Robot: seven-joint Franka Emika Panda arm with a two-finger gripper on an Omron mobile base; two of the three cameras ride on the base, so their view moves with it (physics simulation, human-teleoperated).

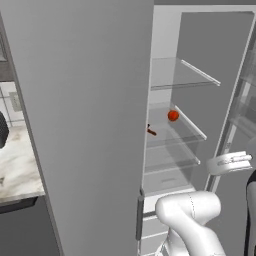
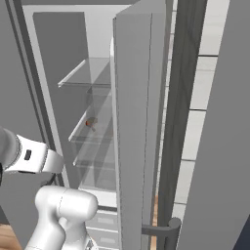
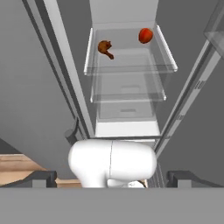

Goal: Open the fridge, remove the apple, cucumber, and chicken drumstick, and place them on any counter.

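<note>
With the fridge open, the apple at one o'clock and drumstick at eleven in the hand view remain shelved, the gripper spread empty, nothing on the counter yet.

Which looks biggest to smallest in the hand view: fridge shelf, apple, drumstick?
1. Fridge shelf, by far.
2. Apple and drumstick look about alike; the drumstick is longer, the apple rounder. Not ranking them.
</note>
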